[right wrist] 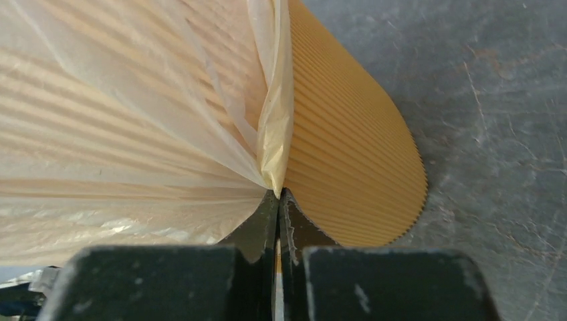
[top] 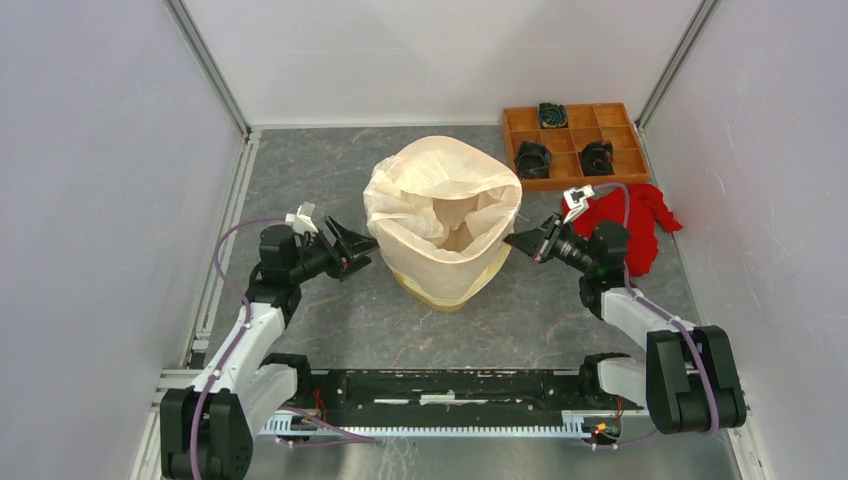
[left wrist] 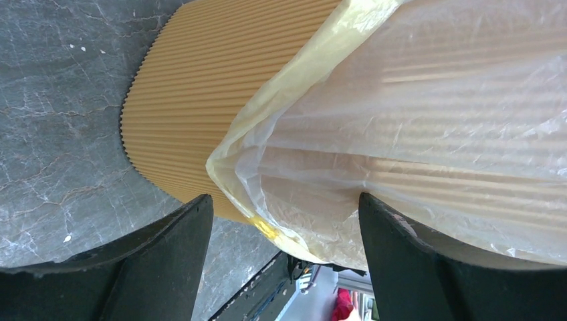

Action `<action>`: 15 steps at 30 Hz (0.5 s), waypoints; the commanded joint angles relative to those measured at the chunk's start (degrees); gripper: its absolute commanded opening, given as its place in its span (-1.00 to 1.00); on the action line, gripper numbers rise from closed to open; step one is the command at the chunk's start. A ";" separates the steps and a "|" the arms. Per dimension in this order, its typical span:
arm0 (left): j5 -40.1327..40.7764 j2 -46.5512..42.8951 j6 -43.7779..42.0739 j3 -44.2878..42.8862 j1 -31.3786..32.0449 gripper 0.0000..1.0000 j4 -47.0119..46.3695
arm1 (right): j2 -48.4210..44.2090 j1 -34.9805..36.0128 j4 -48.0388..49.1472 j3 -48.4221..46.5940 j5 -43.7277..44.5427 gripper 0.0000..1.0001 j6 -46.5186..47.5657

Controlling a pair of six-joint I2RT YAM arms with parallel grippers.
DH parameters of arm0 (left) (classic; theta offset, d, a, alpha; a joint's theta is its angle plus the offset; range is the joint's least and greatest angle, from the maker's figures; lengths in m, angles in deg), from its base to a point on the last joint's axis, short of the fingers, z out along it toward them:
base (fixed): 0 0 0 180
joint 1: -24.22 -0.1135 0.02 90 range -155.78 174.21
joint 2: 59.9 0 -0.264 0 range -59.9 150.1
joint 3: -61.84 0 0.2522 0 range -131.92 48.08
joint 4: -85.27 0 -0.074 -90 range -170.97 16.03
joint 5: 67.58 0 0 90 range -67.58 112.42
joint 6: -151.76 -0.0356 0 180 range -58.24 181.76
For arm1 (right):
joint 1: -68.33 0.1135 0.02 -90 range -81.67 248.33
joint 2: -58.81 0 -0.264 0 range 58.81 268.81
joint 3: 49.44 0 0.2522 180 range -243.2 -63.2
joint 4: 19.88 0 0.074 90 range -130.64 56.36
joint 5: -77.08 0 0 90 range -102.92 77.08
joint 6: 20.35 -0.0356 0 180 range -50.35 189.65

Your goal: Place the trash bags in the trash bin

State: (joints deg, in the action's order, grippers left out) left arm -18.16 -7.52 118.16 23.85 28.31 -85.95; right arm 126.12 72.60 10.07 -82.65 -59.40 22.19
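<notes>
The cream-white trash bag (top: 440, 195) lines the orange-yellow trash bin (top: 445, 290), its edge folded down over the rim; only the bin's base shows below it. My left gripper (top: 362, 243) is open at the bin's left side, the bag's hem (left wrist: 267, 167) between its spread fingers (left wrist: 167, 261) and the ribbed bin wall (left wrist: 200, 87) behind. My right gripper (top: 517, 240) is shut on the bag's edge (right wrist: 273, 160) at the bin's right side, beside the bin wall (right wrist: 348, 167).
A flat orange compartment tray (top: 575, 140) with black parts sits at the back right. A red cloth (top: 640, 225) lies behind my right arm. White walls enclose the grey table (top: 340, 330) on three sides.
</notes>
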 commanded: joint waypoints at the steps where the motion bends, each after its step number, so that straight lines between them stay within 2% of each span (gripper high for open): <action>1: 0.16 0.39 2.26 -0.40 1.10 0.71 -3.55 | 2.64 2.52 -14.69 -4.19 3.06 -0.93 12.04; 6: 1.05 0.79 2.85 0.11 2.31 0.69 -4.74 | 4.10 4.02 -23.79 -6.00 11.45 -0.87 17.90; 11: 1.43 1.41 3.12 1.31 2.99 0.69 -6.05 | 8.10 6.53 -28.30 -8.95 14.89 -0.63 22.64; 13: 1.42 2.06 2.73 1.33 2.93 0.69 -6.19 | 9.41 7.14 -33.85 -12.08 17.19 -0.53 26.86; 15: 1.42 2.66 2.05 1.02 2.94 0.69 -6.12 | 7.83 7.26 -42.02 -16.20 24.86 -0.34 31.08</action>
State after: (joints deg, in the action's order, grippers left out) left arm -16.78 -5.85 119.12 24.99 30.78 -88.98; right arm 134.84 79.07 -19.33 -91.91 -45.52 43.28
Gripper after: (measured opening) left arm 0.848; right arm 0.259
